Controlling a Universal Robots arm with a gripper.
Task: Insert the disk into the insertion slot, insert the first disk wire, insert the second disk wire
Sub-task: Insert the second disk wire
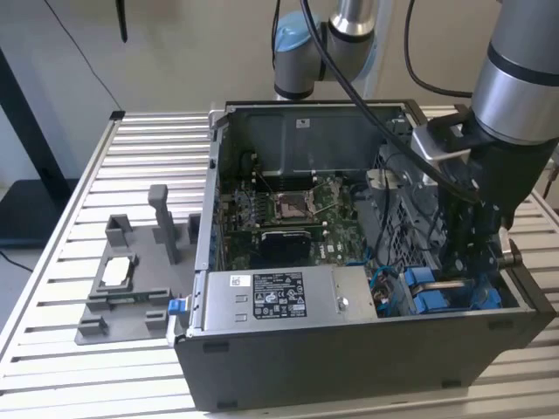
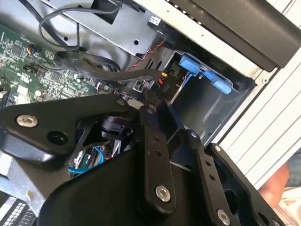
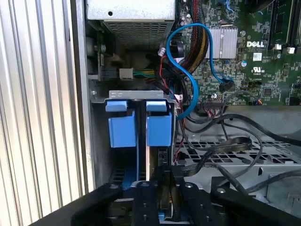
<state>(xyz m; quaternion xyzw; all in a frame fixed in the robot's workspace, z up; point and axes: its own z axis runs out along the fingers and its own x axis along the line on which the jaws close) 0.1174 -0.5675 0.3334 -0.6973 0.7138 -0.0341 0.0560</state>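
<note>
The open computer case (image 1: 367,349) lies on a slatted table. My gripper (image 1: 452,278) reaches down into its corner at the exterior view's right, over the insertion slot (image 1: 430,295) with its blue rails. In the first wrist view the slot (image 3: 136,95) holds two blue tabs (image 3: 158,125), and the disk's silver edge (image 3: 151,165) stands under one of them. In both wrist views my gripper (image 3: 164,201) (image 2: 146,98) looks shut on the connector of a black flat disk wire (image 2: 117,75) right at the disk's end. The connector itself is mostly hidden by the fingers (image 2: 153,141).
A blue cable (image 3: 188,80) loops from the motherboard (image 1: 288,214) towards the bay, among black wire bundles (image 3: 225,146). The labelled power supply box (image 1: 279,297) sits along the case's front. A grey fixture (image 1: 122,297) stands on the table at the exterior view's left.
</note>
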